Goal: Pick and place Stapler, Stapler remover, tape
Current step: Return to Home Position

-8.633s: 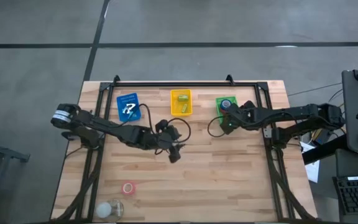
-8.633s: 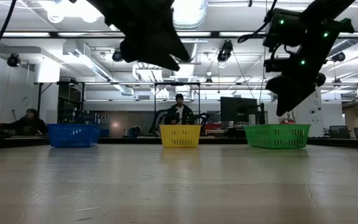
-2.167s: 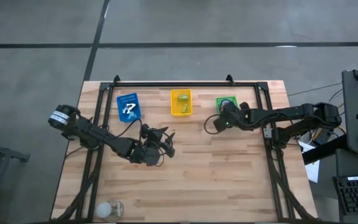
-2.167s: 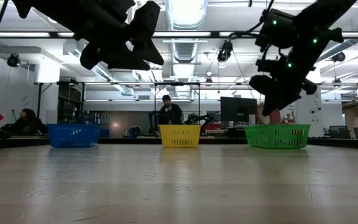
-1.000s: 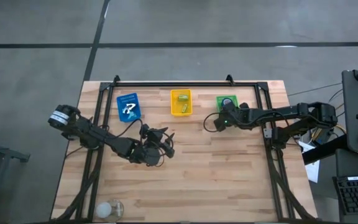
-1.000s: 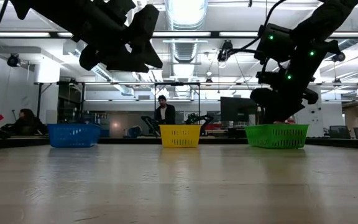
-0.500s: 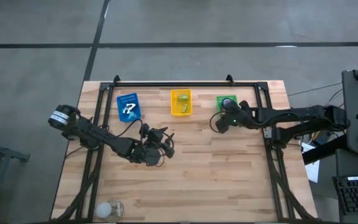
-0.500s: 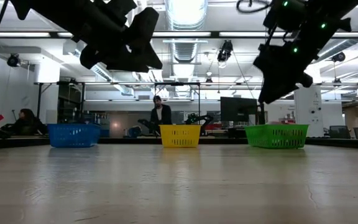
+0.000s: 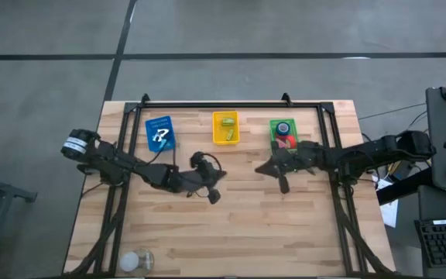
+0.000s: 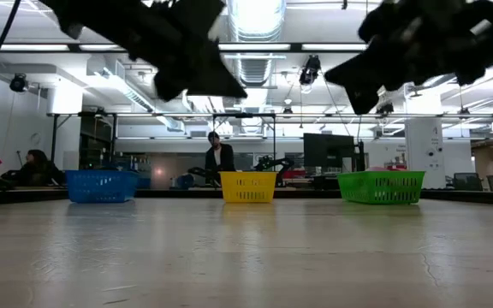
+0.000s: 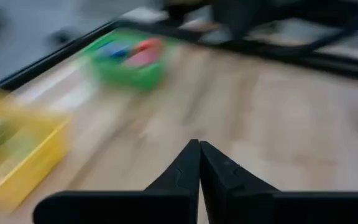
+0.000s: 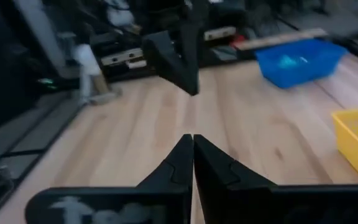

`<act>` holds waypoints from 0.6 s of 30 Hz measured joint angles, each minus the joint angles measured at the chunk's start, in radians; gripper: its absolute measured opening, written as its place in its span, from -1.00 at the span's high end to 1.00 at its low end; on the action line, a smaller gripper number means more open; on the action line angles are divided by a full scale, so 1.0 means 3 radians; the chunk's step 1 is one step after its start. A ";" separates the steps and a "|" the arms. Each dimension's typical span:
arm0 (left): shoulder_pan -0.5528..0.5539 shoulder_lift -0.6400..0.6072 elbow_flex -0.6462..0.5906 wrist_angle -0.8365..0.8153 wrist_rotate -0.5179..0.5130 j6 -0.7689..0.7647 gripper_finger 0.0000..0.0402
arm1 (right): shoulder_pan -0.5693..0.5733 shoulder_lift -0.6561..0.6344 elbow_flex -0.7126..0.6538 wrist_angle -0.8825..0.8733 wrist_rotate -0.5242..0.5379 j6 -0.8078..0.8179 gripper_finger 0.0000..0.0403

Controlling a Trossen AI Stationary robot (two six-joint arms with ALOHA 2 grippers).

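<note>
Sorting looked done: tapes (image 9: 286, 140) lay in green bin (image 9: 272, 133), 1 o'clock on counter (image 9: 285, 232). L hand (image 11: 199, 143) & R hand (image 12: 191, 137), both pressed together, empty, hung mid-counter, prob. homing.

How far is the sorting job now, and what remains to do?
Nearly done, it seems: the blue bin, yellow bin and green bin each hold items. In hand: nothing; the left tool and right tool are shut, empty, above the table. Left: perhaps the pale round object at the table edge opposite the bins.
</note>
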 joint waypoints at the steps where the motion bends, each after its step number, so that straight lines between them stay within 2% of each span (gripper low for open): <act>1: 0.0019 0.0000 -0.0019 0.0190 0.0232 0.0202 0.95 | -0.0002 -0.0018 -0.0087 0.0159 -0.0107 -0.0025 0.96; 4: 0.0086 0.0000 -0.0161 0.0786 0.0969 0.0633 0.95 | -0.0008 -0.0105 -0.0319 0.0450 -0.0204 -0.0208 0.96; 6: 0.0139 0.0000 -0.0313 0.1091 0.1166 0.0693 0.97 | 0.0008 -0.0222 -0.0451 0.0478 -0.0232 -0.0238 0.96; 12: 0.0350 -0.0073 -0.0996 0.1685 0.1176 0.0424 0.96 | 0.0003 -0.0732 -0.0801 0.0476 -0.0300 -0.0102 0.96; 18: 0.0338 -0.0614 -0.1552 0.1964 0.1172 0.0293 0.98 | 0.0003 -0.1262 -0.1131 0.0476 -0.0380 -0.0242 0.96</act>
